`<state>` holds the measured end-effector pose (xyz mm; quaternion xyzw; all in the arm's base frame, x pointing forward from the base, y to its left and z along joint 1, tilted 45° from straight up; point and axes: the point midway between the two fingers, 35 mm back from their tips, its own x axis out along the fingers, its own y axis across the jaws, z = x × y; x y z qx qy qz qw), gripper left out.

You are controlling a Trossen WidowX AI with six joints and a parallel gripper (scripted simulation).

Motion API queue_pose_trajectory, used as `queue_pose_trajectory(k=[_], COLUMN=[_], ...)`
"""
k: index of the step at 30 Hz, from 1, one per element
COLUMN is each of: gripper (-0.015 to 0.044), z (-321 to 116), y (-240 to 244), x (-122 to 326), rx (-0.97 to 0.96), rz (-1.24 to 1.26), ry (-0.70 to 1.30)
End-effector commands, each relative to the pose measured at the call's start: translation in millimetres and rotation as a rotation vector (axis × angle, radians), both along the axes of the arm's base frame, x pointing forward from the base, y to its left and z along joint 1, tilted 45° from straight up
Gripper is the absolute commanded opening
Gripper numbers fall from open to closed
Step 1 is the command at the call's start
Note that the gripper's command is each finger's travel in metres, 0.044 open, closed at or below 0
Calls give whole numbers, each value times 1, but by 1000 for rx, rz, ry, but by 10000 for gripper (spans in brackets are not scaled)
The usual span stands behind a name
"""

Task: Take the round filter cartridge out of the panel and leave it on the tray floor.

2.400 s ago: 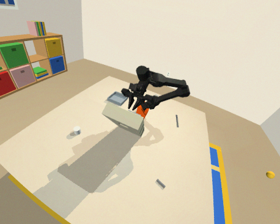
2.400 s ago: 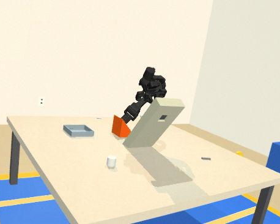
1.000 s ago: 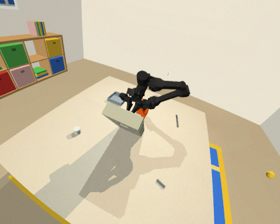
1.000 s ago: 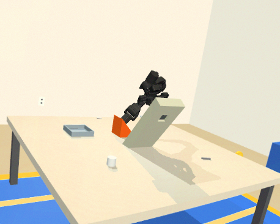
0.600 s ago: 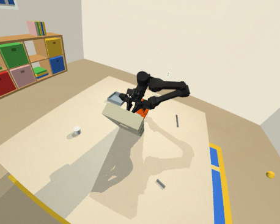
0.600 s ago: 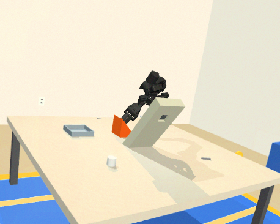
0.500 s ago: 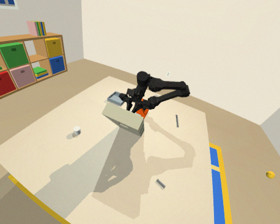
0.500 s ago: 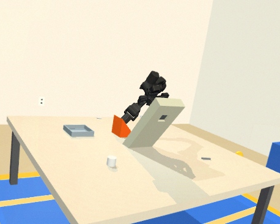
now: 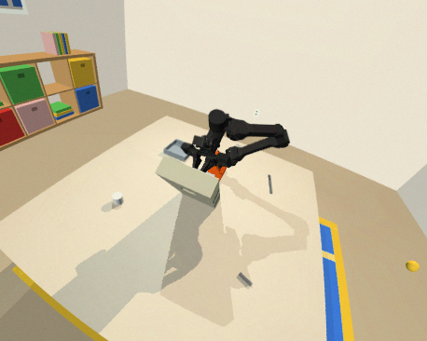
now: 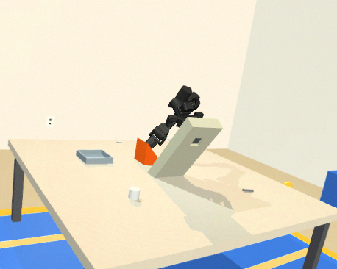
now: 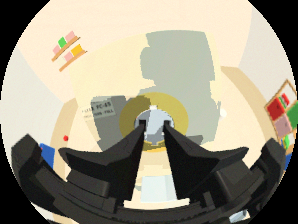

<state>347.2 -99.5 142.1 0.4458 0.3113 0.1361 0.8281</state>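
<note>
The round grey-blue cartridge (image 11: 154, 133) sits in the panel's face inside a yellow ring (image 11: 181, 119). The beige service panel (image 9: 186, 179) (image 10: 187, 151) leans tilted on the table. My gripper (image 11: 154, 127) (image 9: 200, 165) is at the panel's face, its fingers partly apart with nothing held between them. The two fingertips lie over the left and right parts of the cartridge face, where they cover the slots; whether they are inside the slots cannot be told. The panel hides the fingertips in the exterior view. The grey tray (image 9: 176, 149) (image 10: 99, 160) stands apart from the panel and holds nothing visible.
An orange wedge (image 9: 216, 172) (image 10: 144, 154) stands close beside the panel and arm. A white cylinder (image 9: 117, 198) (image 10: 134, 193) stands on the table. A grey bar (image 9: 244, 279) (image 10: 248, 190) and a thin dark rod (image 9: 270, 184) lie on the table.
</note>
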Motion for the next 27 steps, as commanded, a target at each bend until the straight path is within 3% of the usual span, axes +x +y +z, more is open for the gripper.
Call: queue_pose_trajectory(k=[1,27], gripper=[108,108], z=[-1,-6], y=[1,7], x=[1,10], rx=[2,2], rz=[-4,-4], ry=[5,4])
